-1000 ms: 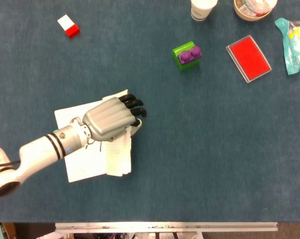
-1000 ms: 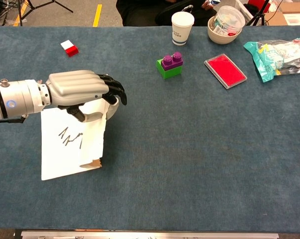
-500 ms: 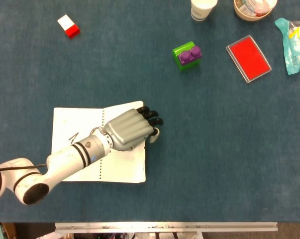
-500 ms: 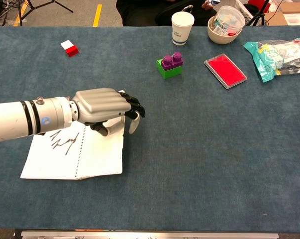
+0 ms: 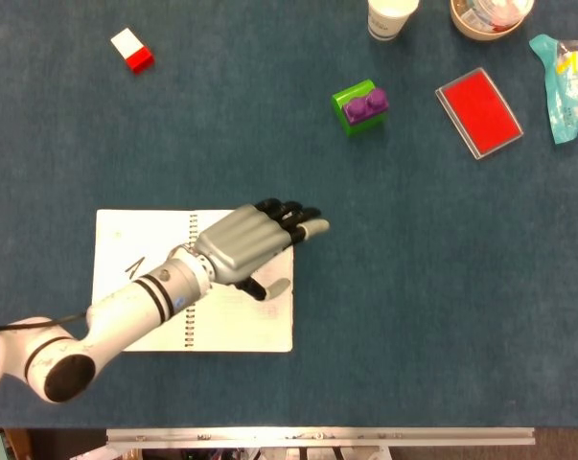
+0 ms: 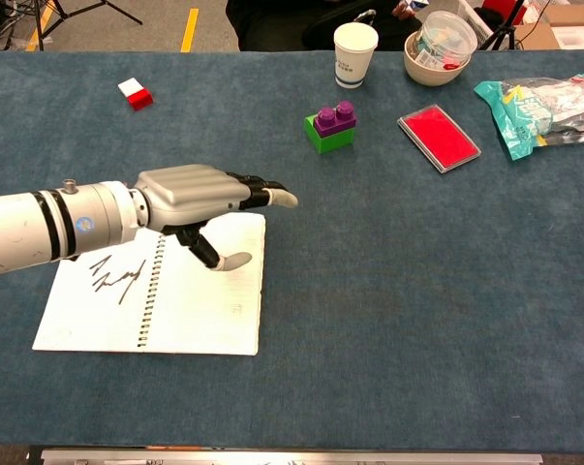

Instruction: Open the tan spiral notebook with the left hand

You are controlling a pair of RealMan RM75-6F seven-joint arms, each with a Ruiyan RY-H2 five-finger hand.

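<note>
The spiral notebook (image 5: 145, 316) (image 6: 195, 310) lies open and flat on the blue table, white pages up, its wire spine running down the middle. A dark scribble marks the left page. My left hand (image 5: 245, 247) (image 6: 199, 199) hovers over the upper part of the right page with its fingers stretched out past the page's right edge and the thumb hanging down toward the paper. It holds nothing. My right hand shows in neither view.
A green and purple block (image 5: 359, 105) (image 6: 329, 126) sits behind the notebook to the right. A red flat case (image 5: 477, 111), a paper cup (image 6: 354, 53), a bowl (image 6: 440, 46) and a plastic bag (image 6: 543, 108) line the far right. A red and white block (image 5: 132, 49) lies far left.
The cover and pages have swung over to the right and now lie flat. My left hand let go, straightened its fingers and moved slightly right.
</note>
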